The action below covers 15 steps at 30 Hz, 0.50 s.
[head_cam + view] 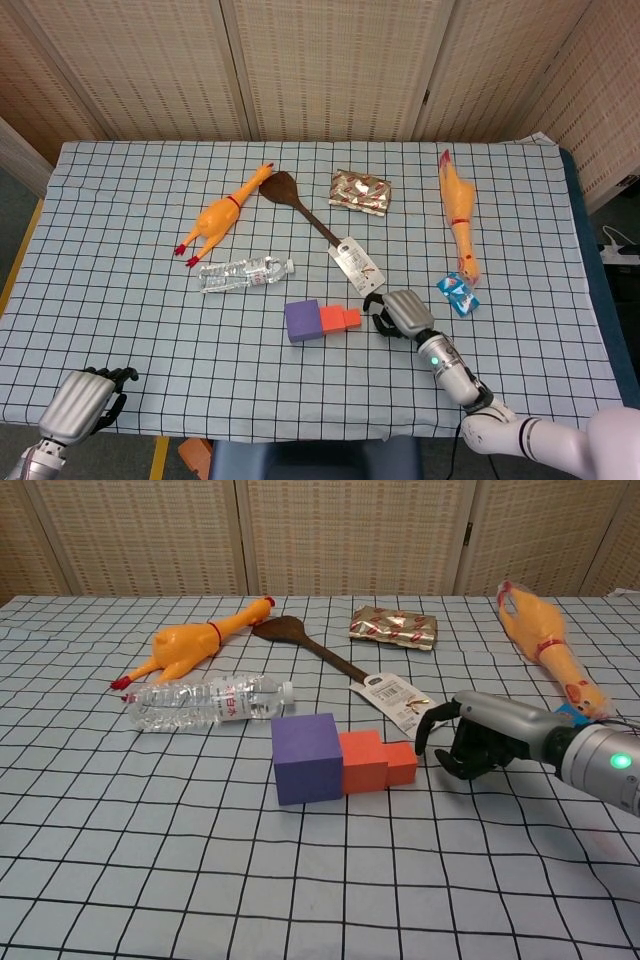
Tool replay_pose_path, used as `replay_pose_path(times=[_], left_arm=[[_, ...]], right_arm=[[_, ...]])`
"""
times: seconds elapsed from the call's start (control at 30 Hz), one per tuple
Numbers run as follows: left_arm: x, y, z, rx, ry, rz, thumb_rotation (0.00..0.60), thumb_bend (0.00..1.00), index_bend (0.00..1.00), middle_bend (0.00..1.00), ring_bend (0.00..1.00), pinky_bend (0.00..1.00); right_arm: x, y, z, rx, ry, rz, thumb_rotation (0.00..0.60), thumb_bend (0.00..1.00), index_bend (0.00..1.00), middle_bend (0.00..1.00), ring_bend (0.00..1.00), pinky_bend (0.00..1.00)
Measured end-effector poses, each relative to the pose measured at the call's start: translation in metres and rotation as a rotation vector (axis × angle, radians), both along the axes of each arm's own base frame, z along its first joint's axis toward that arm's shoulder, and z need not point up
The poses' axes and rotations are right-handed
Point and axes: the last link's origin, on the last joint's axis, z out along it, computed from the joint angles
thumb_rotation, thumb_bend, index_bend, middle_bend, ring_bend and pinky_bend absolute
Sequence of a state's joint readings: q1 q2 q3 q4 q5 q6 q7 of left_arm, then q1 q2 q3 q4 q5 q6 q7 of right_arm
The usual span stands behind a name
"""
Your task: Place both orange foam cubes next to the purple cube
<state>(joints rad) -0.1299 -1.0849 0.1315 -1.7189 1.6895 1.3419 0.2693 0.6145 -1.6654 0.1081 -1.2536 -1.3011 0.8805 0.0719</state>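
The purple cube (308, 757) (302, 320) sits on the checked cloth. The larger orange foam cube (362, 762) (333, 318) touches its right face. The smaller orange cube (401, 763) (352, 317) touches the right side of the larger one, so the three make a row. My right hand (472, 742) (403, 312) hovers just right of the small cube, fingers bent like a claw and apart, holding nothing. A narrow gap separates its fingertips from the cube. My left hand (86, 400) rests at the near left table edge, empty, seen only in the head view.
A water bottle (210, 702) lies left of the cubes, with a rubber chicken (185, 646) behind it. A wooden spatula (340, 662) with a tag lies just behind the row. A foil packet (394, 628), a second chicken (540, 635) and a blue packet (457, 293) lie to the right.
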Motion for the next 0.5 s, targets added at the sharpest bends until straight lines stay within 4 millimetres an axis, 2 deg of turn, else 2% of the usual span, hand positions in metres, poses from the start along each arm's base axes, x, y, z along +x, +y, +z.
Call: replay_pose_path(times=[0.07,0.17,0.3,0.4,0.5], left_arm=[[0.000,0.000,0.000,0.000,0.000,0.001,0.600,0.50,0.40,0.53,0.58,0.60],[0.000,0.000,0.000,0.001,-0.001,-0.001,0.600,0.50,0.40,0.53,0.58,0.60],[-0.001,0.001,0.000,0.000,0.002,0.003,0.600,0.50,0.40,0.53,0.58,0.60],[-0.002,0.002,-0.001,0.002,0.006,0.011,0.600,0.50,0.40,0.53,0.58,0.60],[-0.002,0.002,0.000,0.005,0.010,0.016,0.600,0.50,0.40,0.53,0.58,0.60]], right_arm=[[-0.006,0.000,0.009,-0.040,0.040,0.020,0.600,0.37,0.37,1.00,0.88,0.94],[-0.016,0.003,0.027,-0.122,0.109,0.049,0.600,0.30,0.36,1.00,0.86,0.94],[-0.034,0.015,0.061,-0.241,0.193,0.066,0.600,0.25,0.36,1.00,0.81,0.92],[-0.049,0.029,0.089,-0.320,0.243,0.066,0.600,0.22,0.36,0.98,0.72,0.89],[-0.064,0.048,0.113,-0.390,0.285,0.048,0.600,0.21,0.36,0.89,0.63,0.88]])
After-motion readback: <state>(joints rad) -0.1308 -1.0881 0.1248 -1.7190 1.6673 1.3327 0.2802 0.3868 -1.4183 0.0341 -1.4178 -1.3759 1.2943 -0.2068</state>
